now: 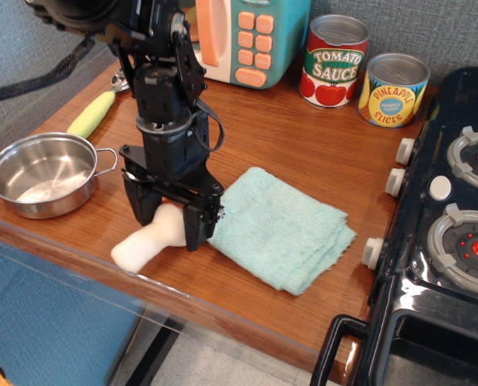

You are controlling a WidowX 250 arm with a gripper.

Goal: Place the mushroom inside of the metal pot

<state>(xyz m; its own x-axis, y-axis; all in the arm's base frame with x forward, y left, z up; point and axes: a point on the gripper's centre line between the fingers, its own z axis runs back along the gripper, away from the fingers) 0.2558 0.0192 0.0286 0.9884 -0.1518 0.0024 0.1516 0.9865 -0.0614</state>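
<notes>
The mushroom (142, 241) lies on its side on the wooden counter, its creamy-white stem pointing to the front left; its cap is hidden under my gripper. My black gripper (168, 223) is down over the cap end, jaws open with one finger on each side of it. The metal pot (42, 173) stands empty at the left edge of the counter, apart from the gripper.
A light green cloth (283, 229) lies right of the mushroom. A yellow-green-handled spoon (94, 108) lies behind the pot. A teal toy microwave (251, 36), a tomato sauce can (333, 60) and a pineapple can (393, 88) stand at the back. A black toy stove (448, 217) is at the right.
</notes>
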